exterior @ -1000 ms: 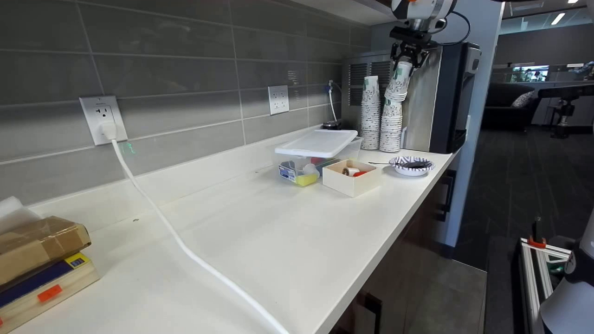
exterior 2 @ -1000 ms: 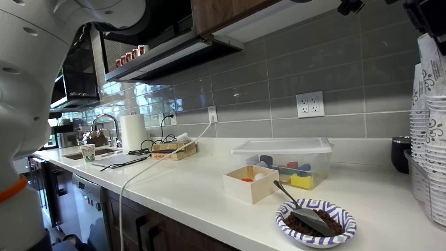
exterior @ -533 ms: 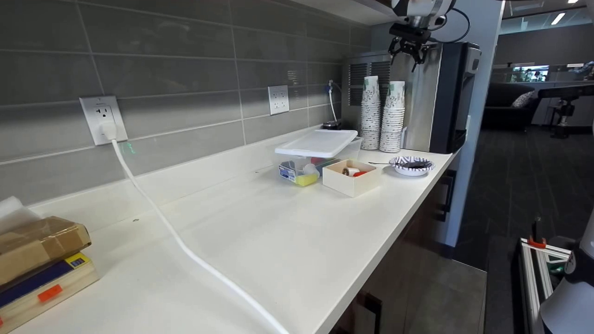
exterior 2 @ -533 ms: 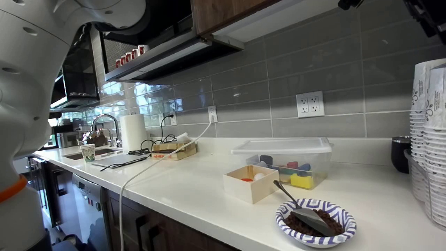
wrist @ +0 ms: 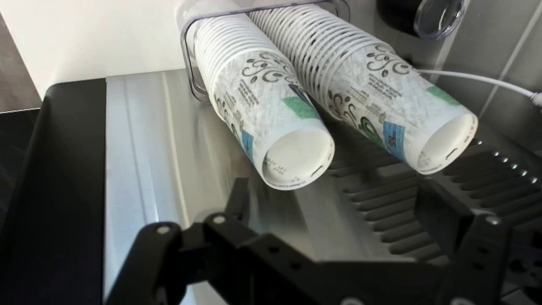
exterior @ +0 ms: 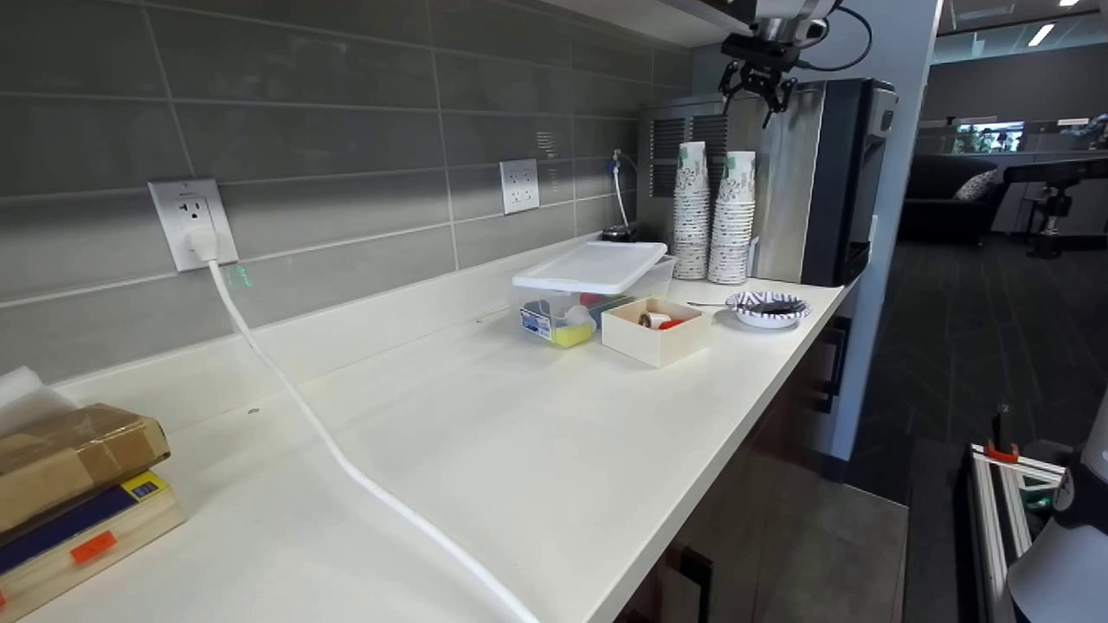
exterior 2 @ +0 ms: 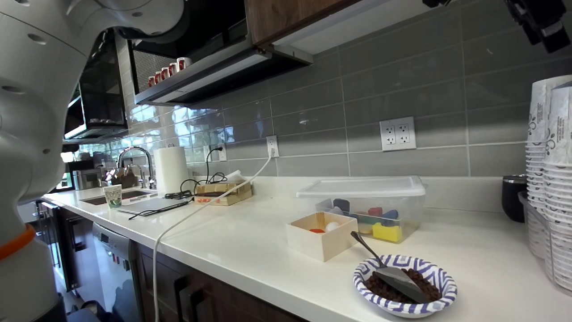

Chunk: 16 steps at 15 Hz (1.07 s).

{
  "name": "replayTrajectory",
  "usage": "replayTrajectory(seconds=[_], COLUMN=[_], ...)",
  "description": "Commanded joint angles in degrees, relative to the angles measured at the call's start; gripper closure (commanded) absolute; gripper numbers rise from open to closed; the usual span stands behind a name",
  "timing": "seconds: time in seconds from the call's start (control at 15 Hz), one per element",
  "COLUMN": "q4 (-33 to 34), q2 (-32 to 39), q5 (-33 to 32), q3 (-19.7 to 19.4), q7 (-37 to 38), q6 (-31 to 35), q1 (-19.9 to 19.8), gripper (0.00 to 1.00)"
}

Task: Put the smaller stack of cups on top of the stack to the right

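The stack to the right [exterior: 732, 216] is a tall column of nested white cups, bottoms up, standing upright. In the wrist view this column [wrist: 271, 89] leans into the picture left of a similar tall column [wrist: 389, 97]. The smaller stack of cups cannot be told apart from the right column; the cups at its top look nested in line with the rest. Above both columns hangs my gripper [exterior: 746, 114], its fingers spread wide. Between its fingertips in the wrist view, the gripper [wrist: 338, 203] holds nothing. Only part of it shows in the exterior view with the bowl.
A steel and black machine [exterior: 792, 190] stands directly behind the columns. A clear holder [wrist: 186, 51] surrounds their lower part. Nearby are a black tumbler [exterior 2: 514, 197], a lidded plastic bin [exterior 2: 362, 190], a wooden box [exterior 2: 308, 239] and a patterned bowl [exterior 2: 447, 286] with a scoop.
My gripper let go of the tilted cups on the right column, and they now stand straight. The gripper has risen off them and shifted slightly toward the wall.
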Motion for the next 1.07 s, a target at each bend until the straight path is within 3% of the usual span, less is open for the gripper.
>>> replayTrajectory(seconds=[0.0, 0.33, 0.73, 1.0], q4=[-4.5, -14.5, -28.0, -36.1], q2=[-5.0, -13.7, -24.6, -31.1], q5=[0.4, -2.9, -12.5, -18.4], q3=[0.6, 0.8, 1.7, 3.6], q7=[-1.3, -4.7, -4.7, -4.0], q6=[-1.6, -2.1, -1.2, -0.7], q1=[0.9, 4.0, 10.0, 11.9], gripper=[0.0, 0.0, 0.0, 0.0])
